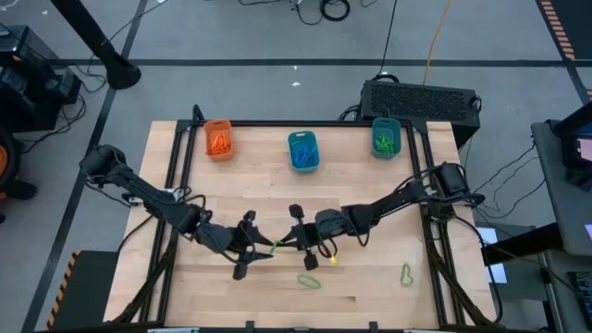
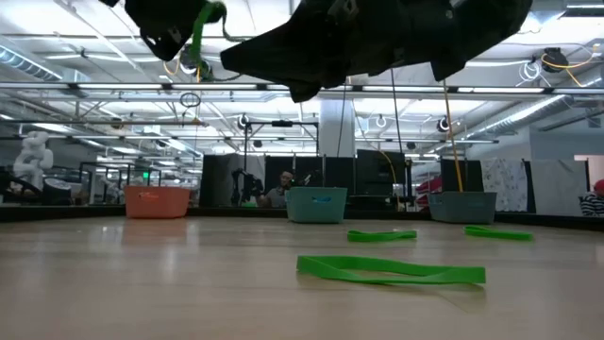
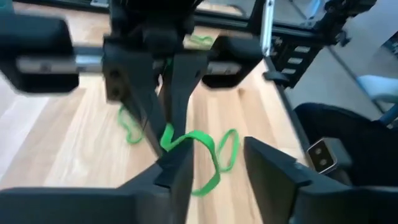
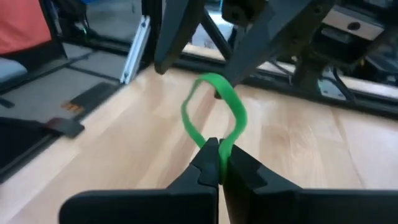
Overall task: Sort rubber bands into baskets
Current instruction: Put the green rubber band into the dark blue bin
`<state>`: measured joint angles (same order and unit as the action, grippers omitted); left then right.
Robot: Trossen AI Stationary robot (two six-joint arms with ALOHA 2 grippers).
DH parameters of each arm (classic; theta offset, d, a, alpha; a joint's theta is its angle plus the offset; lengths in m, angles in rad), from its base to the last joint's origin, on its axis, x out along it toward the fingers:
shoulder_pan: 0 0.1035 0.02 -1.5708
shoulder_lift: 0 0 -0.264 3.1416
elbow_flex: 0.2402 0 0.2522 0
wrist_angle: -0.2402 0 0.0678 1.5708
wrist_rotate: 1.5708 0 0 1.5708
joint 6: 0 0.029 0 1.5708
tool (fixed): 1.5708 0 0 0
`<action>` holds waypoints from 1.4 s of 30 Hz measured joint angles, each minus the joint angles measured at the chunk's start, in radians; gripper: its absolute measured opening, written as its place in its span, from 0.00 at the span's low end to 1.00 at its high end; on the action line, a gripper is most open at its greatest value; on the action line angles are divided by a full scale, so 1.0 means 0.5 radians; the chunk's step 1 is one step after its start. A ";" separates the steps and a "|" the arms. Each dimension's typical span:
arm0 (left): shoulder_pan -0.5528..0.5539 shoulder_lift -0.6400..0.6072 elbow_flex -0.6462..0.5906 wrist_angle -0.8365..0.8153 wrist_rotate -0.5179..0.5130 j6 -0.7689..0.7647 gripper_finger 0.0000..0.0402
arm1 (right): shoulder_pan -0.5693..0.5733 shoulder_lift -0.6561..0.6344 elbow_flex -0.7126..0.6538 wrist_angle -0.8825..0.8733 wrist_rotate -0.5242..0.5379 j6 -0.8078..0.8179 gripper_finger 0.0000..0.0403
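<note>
Over the near-middle of the wooden tabletop (image 1: 370, 287) the two arms meet above the wood. The right end effector (image 4: 219, 152) has its fingers pressed together, pinching a green rubber band (image 4: 211, 112) whose loop stands up from the tips; the left end effector (image 3: 214, 165) is spread, with one finger against that same band just beside the right fingers. Loose bands lie close by: a green loop (image 1: 308, 281) near the front edge and another green one (image 1: 405, 274) to its right. Along the far edge stand the orange basket (image 1: 218, 139) at left, a teal basket (image 1: 303, 151) in the middle holding blue bands, and a second teal basket (image 1: 386, 137) at right holding green ones; a black box (image 1: 421, 97) sits beyond it. The low view shows the dark arms hanging overhead and flat green bands on the wood, while the wrist views reveal the pinch itself.
</note>
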<state>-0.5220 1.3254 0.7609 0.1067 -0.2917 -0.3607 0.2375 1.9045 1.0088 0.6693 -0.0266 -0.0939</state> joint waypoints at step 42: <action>0.832 -0.518 -1.151 2.009 -0.203 1.065 0.46 | -2.152 -0.966 -0.002 -2.922 0.572 0.239 0.00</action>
<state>-0.1061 1.0666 0.1852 1.1113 -0.3931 0.1720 -0.8385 1.4217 1.0077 -0.7918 0.2595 0.0255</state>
